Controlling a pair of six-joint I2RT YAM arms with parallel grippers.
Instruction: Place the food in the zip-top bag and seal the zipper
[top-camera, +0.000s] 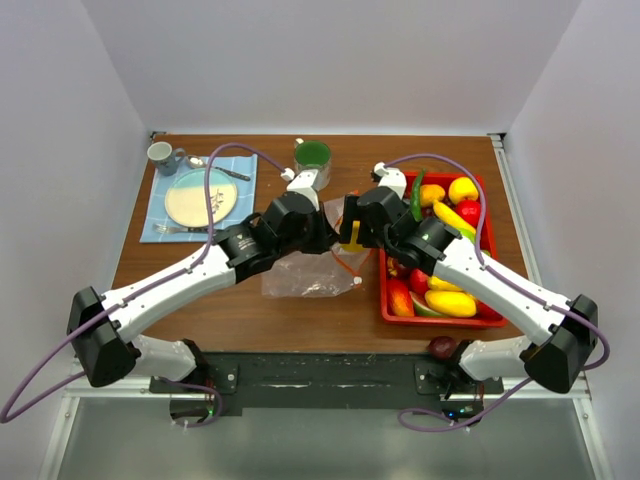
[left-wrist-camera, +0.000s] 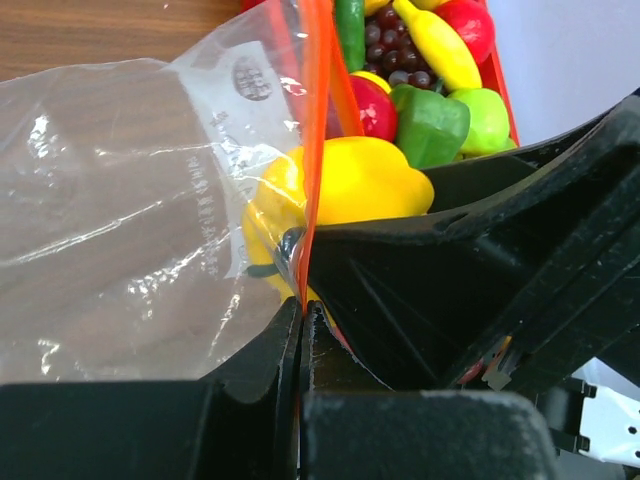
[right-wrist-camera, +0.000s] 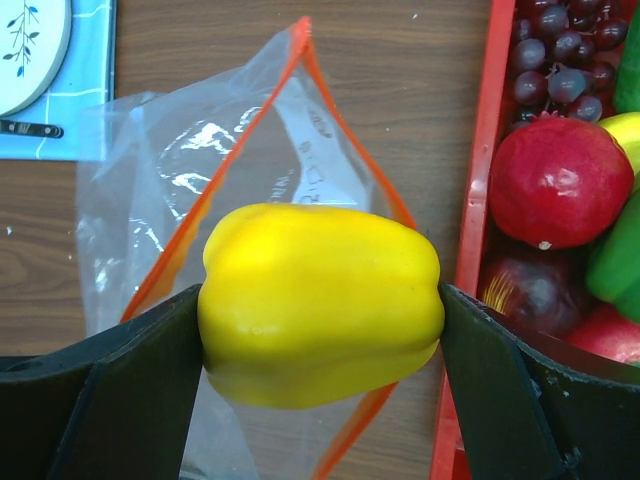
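The left tool (left-wrist-camera: 300, 320) pinches the bag's (left-wrist-camera: 120, 200) orange zipper strip (left-wrist-camera: 315, 120), apparently to prop the mouth open, while the right tool (right-wrist-camera: 320, 310) grips a yellow pepper (right-wrist-camera: 320, 290) at that opening, above the table (right-wrist-camera: 420, 80) beside the red tray (right-wrist-camera: 478, 150) of other food (right-wrist-camera: 555, 180).

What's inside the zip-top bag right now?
Nothing I can see: through the clear zip-top bag only wooden table shows. The yellow pepper, gripped by the right hand, sits at the open mouth and hides the part beneath it.

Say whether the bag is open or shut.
Open: the orange strip of the bag spreads in a diamond behind the yellow pepper.
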